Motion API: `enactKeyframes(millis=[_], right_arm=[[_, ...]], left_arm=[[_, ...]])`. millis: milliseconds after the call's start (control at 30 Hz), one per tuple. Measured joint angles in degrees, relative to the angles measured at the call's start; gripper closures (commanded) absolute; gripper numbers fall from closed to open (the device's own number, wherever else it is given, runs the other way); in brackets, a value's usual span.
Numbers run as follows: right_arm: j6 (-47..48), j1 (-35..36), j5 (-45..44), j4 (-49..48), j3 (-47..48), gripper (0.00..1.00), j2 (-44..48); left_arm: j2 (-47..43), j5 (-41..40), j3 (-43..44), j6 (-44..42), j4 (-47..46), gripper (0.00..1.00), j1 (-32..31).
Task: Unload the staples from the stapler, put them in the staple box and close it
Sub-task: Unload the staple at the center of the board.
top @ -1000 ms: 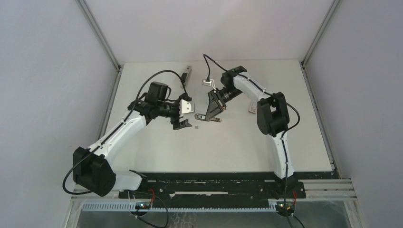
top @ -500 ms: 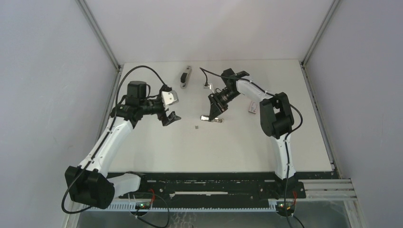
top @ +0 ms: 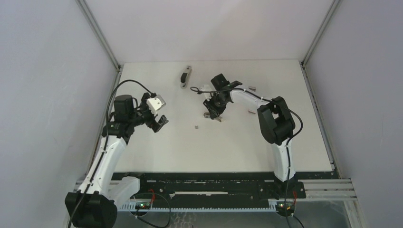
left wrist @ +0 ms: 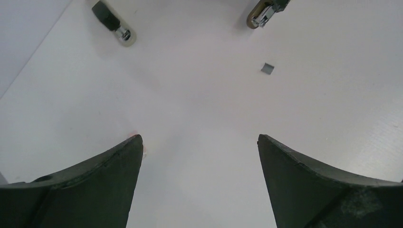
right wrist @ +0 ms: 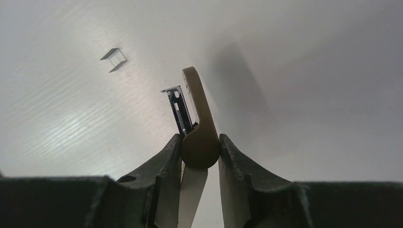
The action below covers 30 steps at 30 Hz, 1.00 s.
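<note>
My right gripper (right wrist: 199, 137) is shut on the stapler (right wrist: 197, 114), squeezing its rounded tan arm. A silvery metal channel juts out beside that arm, above the table. From above, the right gripper (top: 212, 109) holds the stapler (top: 211, 117) at the table's middle. The stapler's (left wrist: 263, 13) silvery end also shows at the top of the left wrist view. A tiny grey strip of staples (top: 196, 127) lies loose on the table just left of it, also seen as staples (right wrist: 114, 59) and staples (left wrist: 267, 68). My left gripper (top: 160, 122) hangs well to the left, and this left gripper (left wrist: 199, 137) is open and empty.
A short dark and beige piece (top: 185, 76) lies near the back of the table, also in the left wrist view as the dark piece (left wrist: 114, 23). A small box (top: 252, 88) sits behind the right arm. The enclosure walls rise on both sides.
My left arm has pulled back to the left, away from the stapler, and its jaws have spread wider. The right gripper has turned and shifted slightly back, still holding the stapler.
</note>
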State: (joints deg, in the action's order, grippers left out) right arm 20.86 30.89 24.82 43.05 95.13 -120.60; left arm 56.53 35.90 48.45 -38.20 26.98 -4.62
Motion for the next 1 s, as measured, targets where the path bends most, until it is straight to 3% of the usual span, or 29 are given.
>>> enactKeyframes(millis=[500, 767, 1000], right_arm=[[8.09, 12.68, -29.83, -21.29, -13.9, 0.85, 5.33], [12.33, 15.37, -38.62, -27.65, -17.16, 0.85, 7.45], [14.19, 17.4, -41.29, -30.08, -17.46, 0.85, 8.59]], left_arm=[[-7.89, -3.87, -6.21, 3.17, -5.46, 0.05, 2.69], [-7.96, -4.31, -7.39, 3.41, -6.62, 0.04, 2.8], [-7.96, -4.26, -7.45, 4.17, -7.34, 0.05, 2.8]])
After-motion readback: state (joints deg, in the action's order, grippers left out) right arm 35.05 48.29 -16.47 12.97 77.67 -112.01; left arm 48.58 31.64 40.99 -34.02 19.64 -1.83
